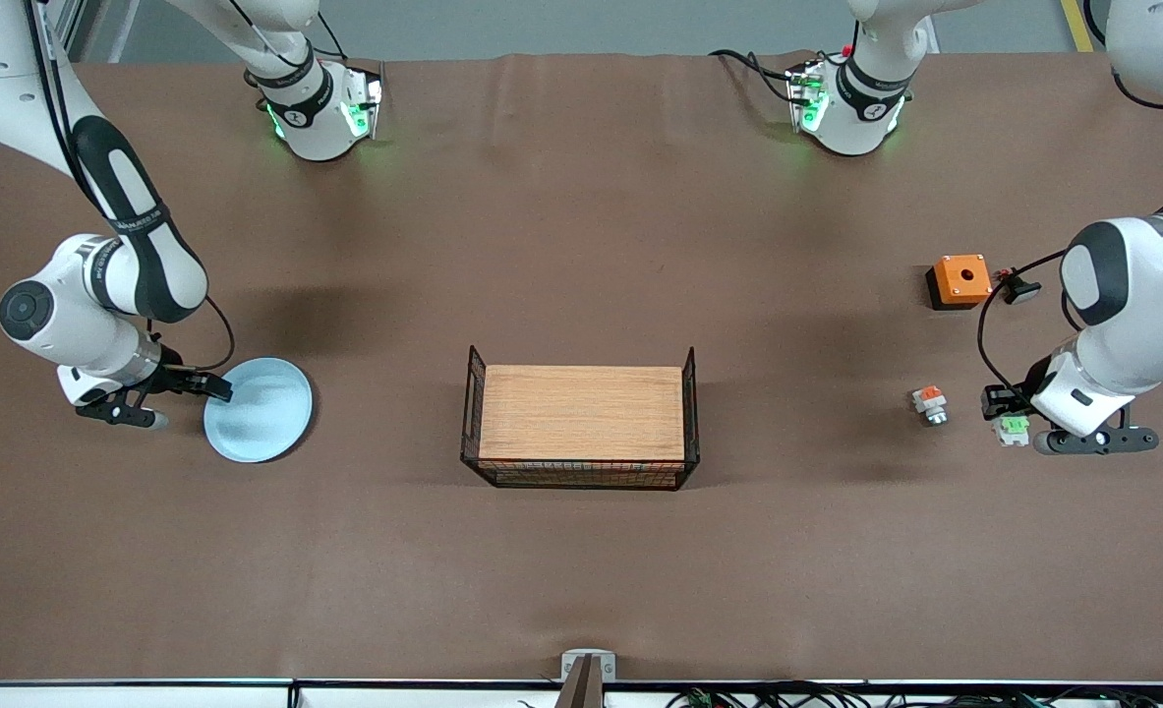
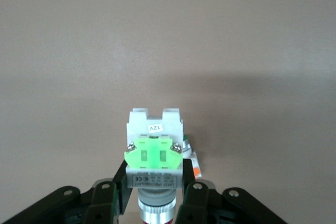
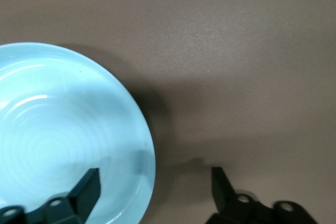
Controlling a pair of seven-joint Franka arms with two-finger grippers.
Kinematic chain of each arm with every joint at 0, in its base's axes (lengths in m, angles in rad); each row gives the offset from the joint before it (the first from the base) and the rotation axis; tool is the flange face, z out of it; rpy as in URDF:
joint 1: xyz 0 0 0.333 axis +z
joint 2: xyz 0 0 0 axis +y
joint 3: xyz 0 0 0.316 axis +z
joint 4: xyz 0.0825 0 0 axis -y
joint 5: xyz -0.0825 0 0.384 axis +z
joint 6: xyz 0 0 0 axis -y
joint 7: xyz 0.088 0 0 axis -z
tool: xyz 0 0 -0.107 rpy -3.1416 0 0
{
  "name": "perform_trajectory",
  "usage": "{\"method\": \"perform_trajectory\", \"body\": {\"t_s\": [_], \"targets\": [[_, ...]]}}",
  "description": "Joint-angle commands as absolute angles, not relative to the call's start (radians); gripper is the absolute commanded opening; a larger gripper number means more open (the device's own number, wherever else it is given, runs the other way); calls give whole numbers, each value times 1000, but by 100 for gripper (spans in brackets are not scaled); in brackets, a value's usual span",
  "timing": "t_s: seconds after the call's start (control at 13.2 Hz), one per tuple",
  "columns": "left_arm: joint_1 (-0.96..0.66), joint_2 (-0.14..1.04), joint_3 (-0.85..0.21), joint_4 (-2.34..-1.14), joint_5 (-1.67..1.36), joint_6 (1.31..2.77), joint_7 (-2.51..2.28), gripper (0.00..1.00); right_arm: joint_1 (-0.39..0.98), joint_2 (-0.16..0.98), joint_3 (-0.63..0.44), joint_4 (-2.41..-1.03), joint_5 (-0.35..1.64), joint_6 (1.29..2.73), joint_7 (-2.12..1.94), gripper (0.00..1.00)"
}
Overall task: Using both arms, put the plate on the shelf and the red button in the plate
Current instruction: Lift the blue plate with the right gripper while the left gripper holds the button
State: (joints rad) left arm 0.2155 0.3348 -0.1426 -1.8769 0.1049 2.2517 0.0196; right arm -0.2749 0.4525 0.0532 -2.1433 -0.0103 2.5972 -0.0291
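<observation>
You've got the plate [image 1: 259, 410] on the table [image 1: 581, 246] at the right arm's end with the right end effector [image 3: 155, 187] spread apart straddling its rim, while the left end effector [image 2: 152, 203] is clamped on the red button [image 2: 154, 156] at the left arm's end.

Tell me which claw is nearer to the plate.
Right. The right claw straddles the plate rim, not yet clamped; the left claw grips the red button at the left arm's end of the table.
</observation>
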Motion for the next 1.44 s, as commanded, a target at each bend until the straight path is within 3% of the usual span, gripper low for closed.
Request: {"method": "perform_trajectory", "body": {"t_s": [0.0,0.45,0.68,0.83,1.36], "targets": [[222,295,-172,-1865,123,2209,11,0,-285,466,67,-2141,17,2614,-35,72],[216,270,-204,-1777,112,2053,-3,0,-279,480,71,-2140,18,2611,-34,41],[216,273,-222,-1705,109,1968,-6,0,-278,482,72,-2138,18,2609,-43,22],[215,272,-230,-1681,107,1933,-6,0,-275,480,77,-2134,18,2611,-43,3],[216,270,-278,-1628,107,1858,-60,0,-261,431,98,-2129,20,2570,-31,1]]}}
